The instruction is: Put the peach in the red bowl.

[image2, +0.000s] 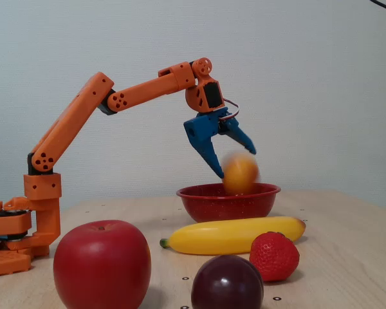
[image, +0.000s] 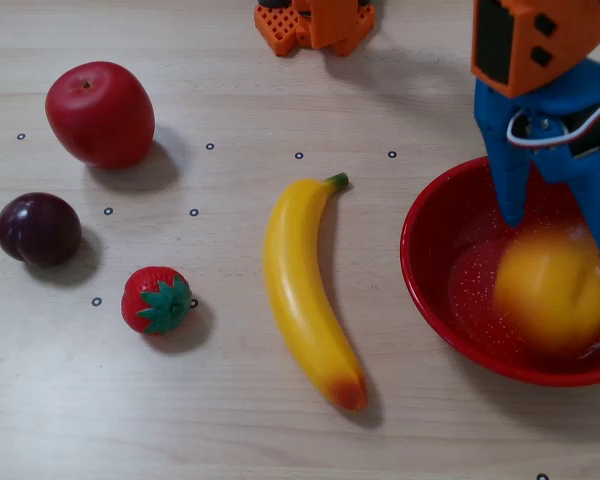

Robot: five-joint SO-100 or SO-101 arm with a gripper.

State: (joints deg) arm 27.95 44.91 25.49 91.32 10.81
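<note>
we see the gripper [image2: 235, 164] with fingers spread wide over the red bowl [image2: 228, 201]; the peach [image2: 240, 174], blurred, sits between the fingertips, touching neither, just above the bowl's rim

The round yellow-orange toy peach [image: 552, 292] is motion-blurred in both views; its crease and contact with the blue two-finger gripper [image2: 235, 164] cannot be determined. The large glossy red bowl [image: 430, 270] is cut by the overhead view's right edge. In the fixed view, the bottom edge crops the red apple [image2: 101, 264] and dark purple plum [image2: 227, 282].
</note>
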